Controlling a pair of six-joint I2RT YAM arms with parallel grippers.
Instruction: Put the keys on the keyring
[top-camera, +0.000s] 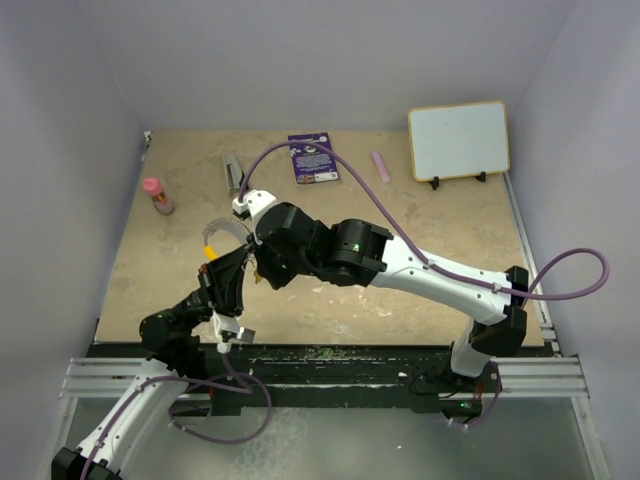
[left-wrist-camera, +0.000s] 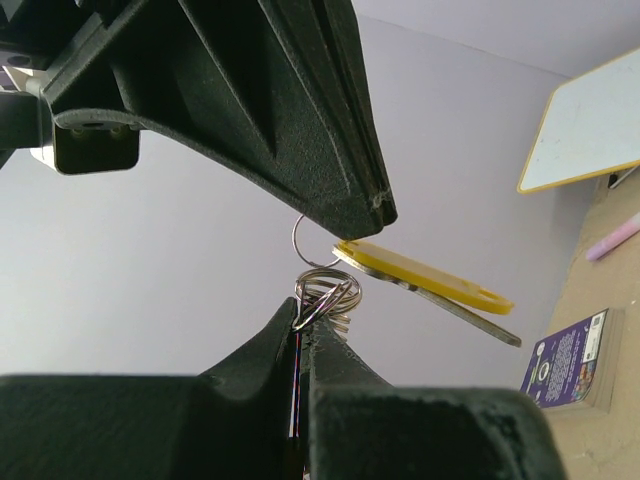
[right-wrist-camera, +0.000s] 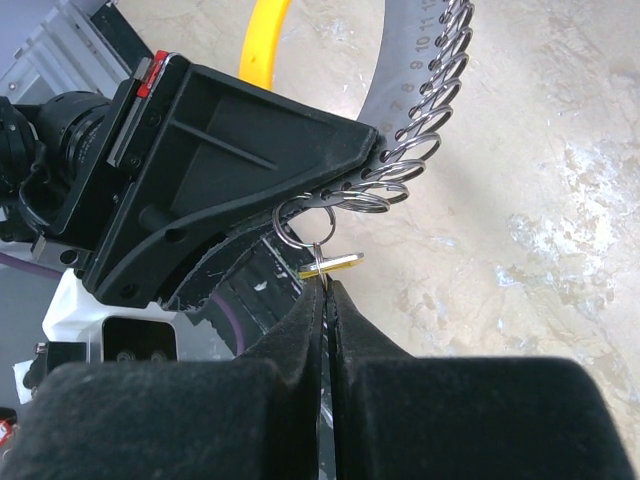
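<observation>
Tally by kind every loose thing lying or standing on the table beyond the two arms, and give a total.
pink-capped bottle: 1
grey oblong tool: 1
purple packet: 1
pink stick: 1
whiteboard: 1
Total: 5

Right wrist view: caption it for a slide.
Right fingers shut on a yellow-headed key, beside the keyring that the left fingers hold.
</observation>
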